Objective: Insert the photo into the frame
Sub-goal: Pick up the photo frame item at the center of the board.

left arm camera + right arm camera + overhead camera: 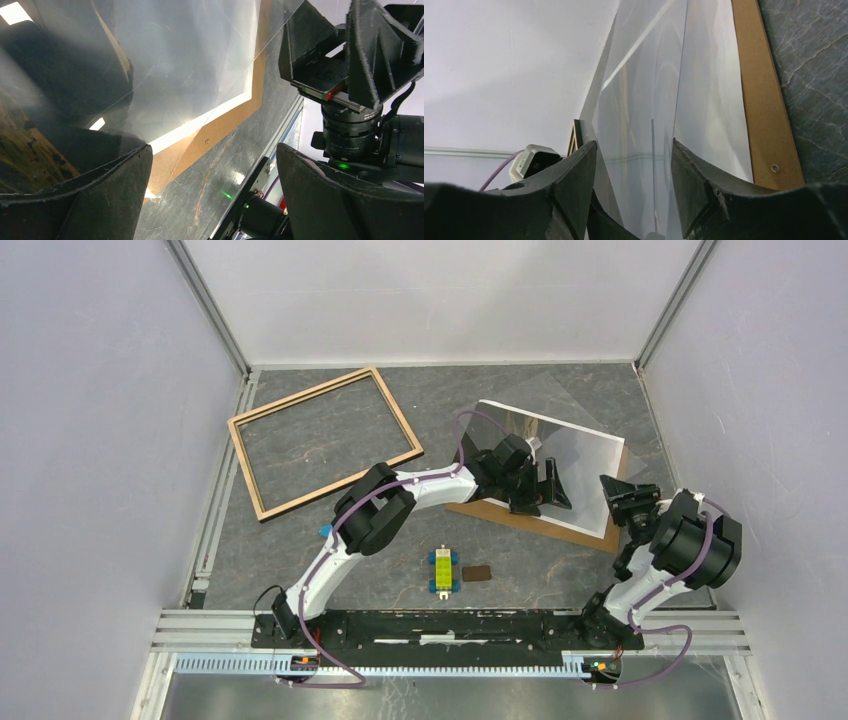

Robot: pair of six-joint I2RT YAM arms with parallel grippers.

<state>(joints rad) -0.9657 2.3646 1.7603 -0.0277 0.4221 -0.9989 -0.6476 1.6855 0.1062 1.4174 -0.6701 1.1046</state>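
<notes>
Left gripper [538, 492] hangs released, jaws wide, above the photo [570, 445] at its 6 o'clock edge. Right gripper [630, 494] straddles the edge of a clear sheet raised above the photo; whether it is pinching, I cannot tell. The photo lies on a brown board [540, 530]. The frame [301, 396] lies apart at 10 o'clock.

The photo [570, 455] is a large glossy rectangular print. It lies face up on the brown backing board [764, 100], turned slightly askew to it, so a brown strip shows along the board's near edge. Glare whitens most of the sheet. The left wrist view shows a dark brown-gold landscape and a white border. The frame [302, 395], thin light tan wood rails with an open middle, lies flat, well apart to the left of the backing board.
</notes>
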